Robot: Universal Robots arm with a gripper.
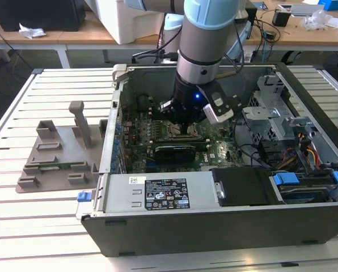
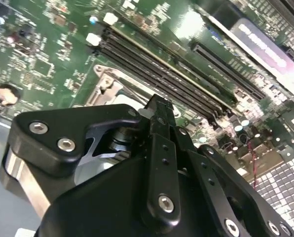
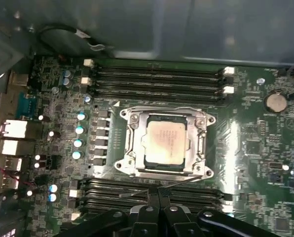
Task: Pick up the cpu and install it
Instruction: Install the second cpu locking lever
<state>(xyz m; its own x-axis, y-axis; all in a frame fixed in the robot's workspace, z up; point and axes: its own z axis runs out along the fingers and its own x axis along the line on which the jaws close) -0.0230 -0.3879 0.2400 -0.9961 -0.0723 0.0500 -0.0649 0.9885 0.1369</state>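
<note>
Cpu [image 3: 166,143] lies flat in the socket frame [image 3: 164,144] on the motherboard [image 3: 255,148], silvery top up and square to the opening in the first wrist view. Judged from this, it is already seated; whether the frame is latched down cannot be told.

Computer case [image 1: 214,224] lies open on its side on the slatted desk [image 1: 38,215], toward the desk's far edge and the exterior view's right. A grey fixture plate [image 1: 50,164] sits on the desk just beside the case, on the exterior view's left.

Arm reaches down into the case; pincer [image 3: 158,190] hangs over the memory slots [image 3: 157,81] that flank the socket, just beside the cpu and apart from it. Fingertips meet at one narrow point in the first wrist view, so the pincer reads as closed, with nothing between the tips.

Handling judgement: the cpu is light, rigid and thin, with a smooth metal lid likely slippery under hard pads. The underside contacts and socket pins are fragile, so any tilt or drag risks damage. Best hold is across two opposite edges of the rim, kept level, with light force.
</note>
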